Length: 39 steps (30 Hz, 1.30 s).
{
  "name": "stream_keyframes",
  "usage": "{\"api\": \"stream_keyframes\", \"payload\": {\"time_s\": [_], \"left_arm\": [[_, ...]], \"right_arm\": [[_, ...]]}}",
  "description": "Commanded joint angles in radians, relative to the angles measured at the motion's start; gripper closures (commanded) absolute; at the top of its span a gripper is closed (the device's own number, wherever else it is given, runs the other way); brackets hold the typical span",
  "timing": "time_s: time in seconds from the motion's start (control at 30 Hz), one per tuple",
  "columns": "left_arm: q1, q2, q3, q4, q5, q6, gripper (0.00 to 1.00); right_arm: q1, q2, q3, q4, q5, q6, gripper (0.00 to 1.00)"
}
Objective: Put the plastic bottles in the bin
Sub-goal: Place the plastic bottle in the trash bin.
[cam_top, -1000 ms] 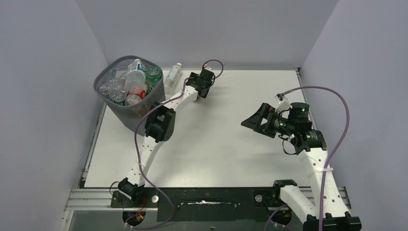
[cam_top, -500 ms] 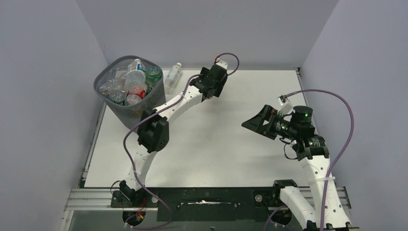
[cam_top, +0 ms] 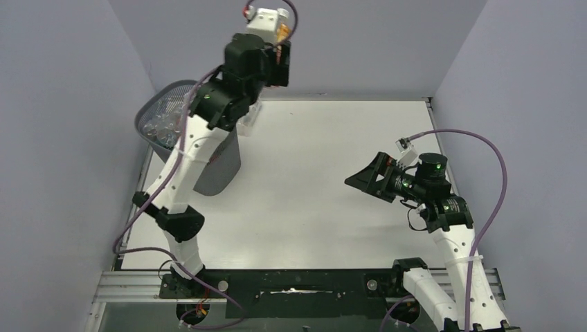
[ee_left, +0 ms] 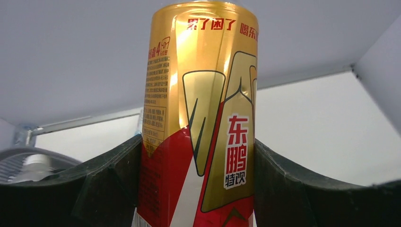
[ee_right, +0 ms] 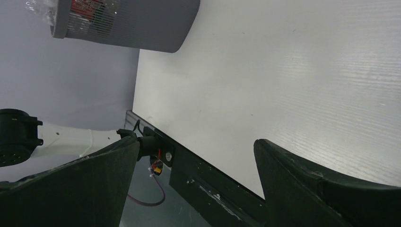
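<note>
My left gripper (ee_left: 198, 142) is shut on a gold and red bottle (ee_left: 203, 94) and holds it upright, high above the back of the table. In the top view that gripper (cam_top: 279, 63) is raised just right of the bin (cam_top: 160, 104), mostly hidden by its own wrist. The dark mesh bin holds several clear bottles (cam_top: 160, 124); its rim shows in the left wrist view (ee_left: 28, 156). One clear bottle (cam_top: 249, 116) lies on the table beside the bin, partly hidden by the arm. My right gripper (cam_top: 360, 178) is open and empty above the table's right side, as the right wrist view (ee_right: 196, 146) shows.
Grey walls close in the table (cam_top: 311, 159) on the left, back and right. The bin also shows in the right wrist view (ee_right: 127, 23), at the table's far corner. A black rail (cam_top: 297, 283) runs along the near edge.
My left arm has lifted from low over the back of the table to high up, gold bottle in its jaws. The right arm has hardly moved.
</note>
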State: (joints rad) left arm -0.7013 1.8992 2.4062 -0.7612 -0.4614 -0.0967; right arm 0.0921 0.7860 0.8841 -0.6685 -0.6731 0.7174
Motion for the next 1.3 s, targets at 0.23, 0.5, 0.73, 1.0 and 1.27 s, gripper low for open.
{"api": "stream_keyframes", "payload": {"time_s": [0.23, 0.5, 0.73, 1.0, 1.27], "left_arm": [[0.527, -0.270, -0.134, 0.057, 0.372, -0.049, 0.43], [0.750, -0.273, -0.283, 0.148, 0.542, -0.027, 0.42], [0.831, -0.264, -0.448, 0.294, 0.557, -0.017, 0.42], [0.835, -0.208, -0.550, 0.443, 0.537, 0.027, 0.41], [0.835, -0.206, -0.693, 0.570, 0.501, 0.071, 0.38]], "right_arm": [[0.156, 0.020, 0.040, 0.044, 0.099, 0.078, 0.02], [0.203, 0.054, 0.032, 0.082, 0.128, 0.099, 0.02], [0.214, 0.078, 0.001, 0.121, 0.127, 0.103, 0.02], [0.221, 0.135, -0.014, 0.172, 0.112, 0.097, 0.02], [0.222, 0.199, -0.020, 0.213, 0.091, 0.083, 0.02]]}}
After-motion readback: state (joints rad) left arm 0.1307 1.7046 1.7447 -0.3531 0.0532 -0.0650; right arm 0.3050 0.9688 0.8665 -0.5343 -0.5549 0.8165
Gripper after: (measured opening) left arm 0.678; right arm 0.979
